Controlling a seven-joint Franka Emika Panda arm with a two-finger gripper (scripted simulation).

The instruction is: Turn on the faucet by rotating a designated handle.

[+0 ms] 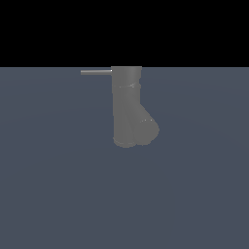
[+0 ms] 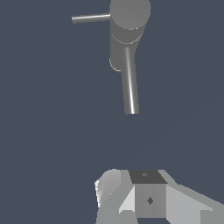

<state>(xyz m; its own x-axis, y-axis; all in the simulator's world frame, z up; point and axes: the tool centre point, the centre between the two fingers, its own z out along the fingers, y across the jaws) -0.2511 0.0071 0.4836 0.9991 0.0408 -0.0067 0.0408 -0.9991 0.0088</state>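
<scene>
In the exterior view, you have the faucet [image 1: 127, 104] standing upright, mid-frame, on the flat blue-grey floor, its fat branch stub angling toward that view's right. The handle [image 1: 96, 72] juts from its top toward that view's left. Your arm is not in this view.

In the wrist view, the faucet [image 2: 127, 30] sits well apart from your gripper [image 2: 131, 199], with two slim rods showing: the handle [image 2: 90, 18] sideways, and another rod [image 2: 130, 81] reaching toward you. I cannot tell whether the jaws are apart. Expect rigid, smooth metal, likely slippery; take the handle near its free end for leverage.
</scene>
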